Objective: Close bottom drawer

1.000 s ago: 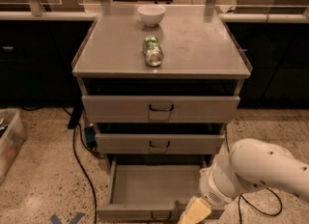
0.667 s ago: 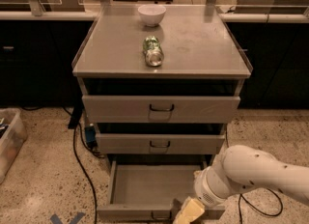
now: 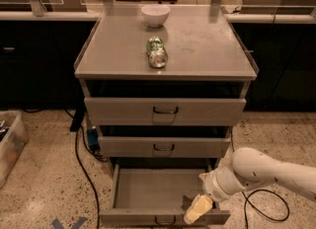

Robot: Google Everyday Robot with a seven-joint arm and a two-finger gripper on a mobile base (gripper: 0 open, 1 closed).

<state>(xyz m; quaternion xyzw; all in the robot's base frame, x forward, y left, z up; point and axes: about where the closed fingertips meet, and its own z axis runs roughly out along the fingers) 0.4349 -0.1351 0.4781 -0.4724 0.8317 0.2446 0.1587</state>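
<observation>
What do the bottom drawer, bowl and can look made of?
The bottom drawer: matte grey sheet metal, thin walls. The bowl: smooth white, likely ceramic. The can: probably aluminium, shiny end. The gripper is at the drawer's front right.

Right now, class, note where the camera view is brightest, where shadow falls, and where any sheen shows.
Camera view: light falls brightest on the floor, with soft sheen beside the can; the gaps above the upper drawers sit in deep shadow; the open bottom drawer is dim inside; the gripper, at its front right corner, looks pale.
</observation>
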